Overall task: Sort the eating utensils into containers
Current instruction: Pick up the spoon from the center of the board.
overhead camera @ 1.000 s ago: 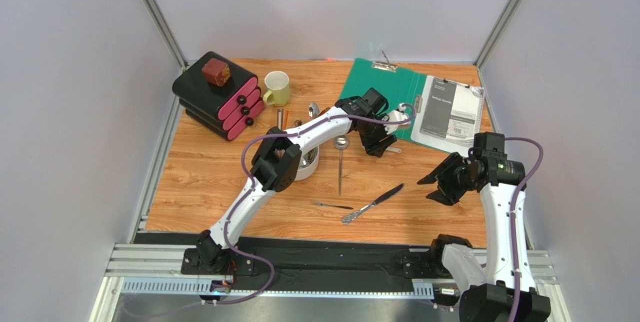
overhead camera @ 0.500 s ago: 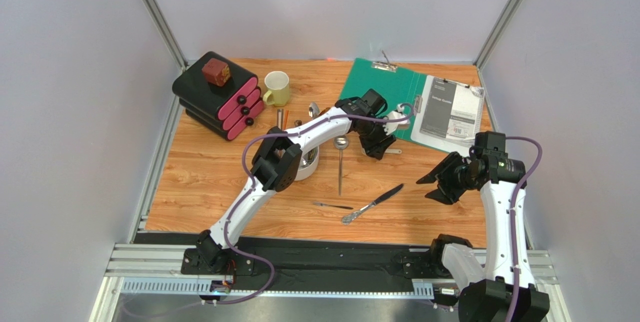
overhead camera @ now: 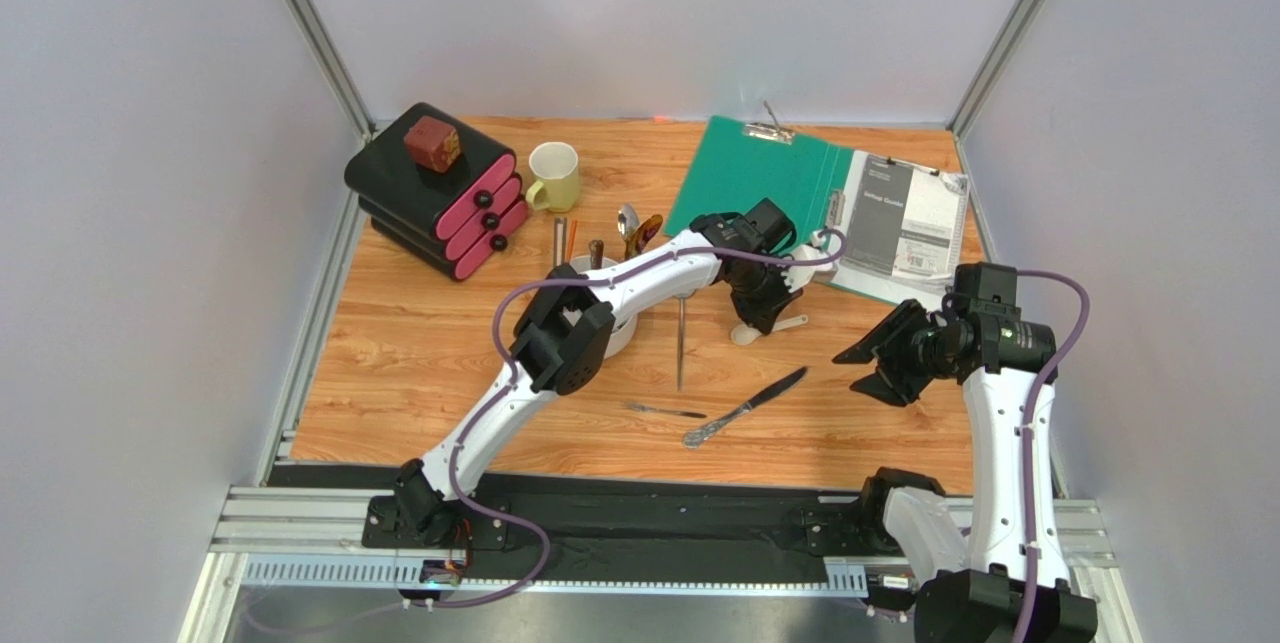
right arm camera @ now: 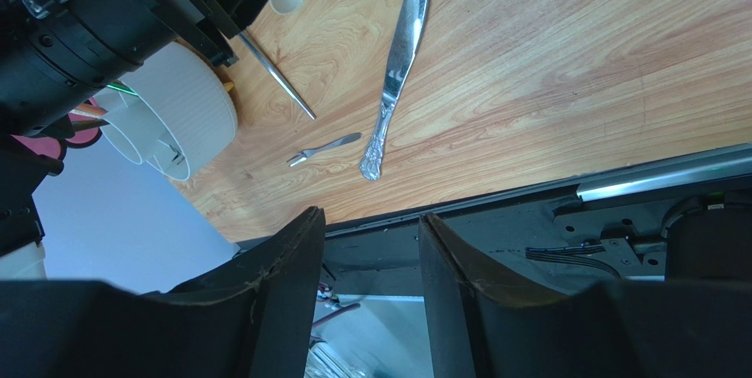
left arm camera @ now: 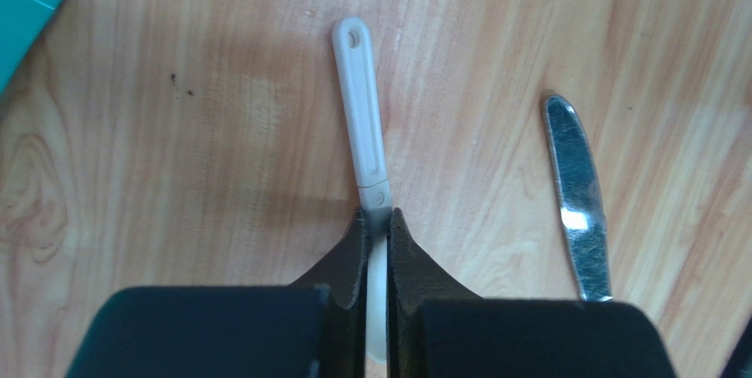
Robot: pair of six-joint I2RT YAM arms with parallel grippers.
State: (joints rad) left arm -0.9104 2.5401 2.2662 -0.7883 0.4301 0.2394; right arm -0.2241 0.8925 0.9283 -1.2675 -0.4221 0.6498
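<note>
the white ceramic spoon (left arm camera: pixel 366 135) lies on the wood table (left arm camera: pixel 159 175). in the left wrist view its long axis runs 6 to 12 o'clock, and the handle tip with its small hole is at 12. from the top camera the handle points to about 3 o'clock. the spoon sits mid-table, at 3 o'clock from the round white holder (right arm camera: pixel 190 109). it is plain glossy white with a grooved handle. the left gripper (left arm camera: pixel 376 235) is pinched tight on it where the handle meets the bowl. a silver knife (left arm camera: pixel 578 202) lies near it, at 3 o'clock in the wrist view. the right gripper (right arm camera: pixel 366 254) hangs part open, holding nothing, well apart toward 4 o'clock. a second ago the left jaws stood open, further toward 11 o'clock. the right arm has barely shifted.
</note>
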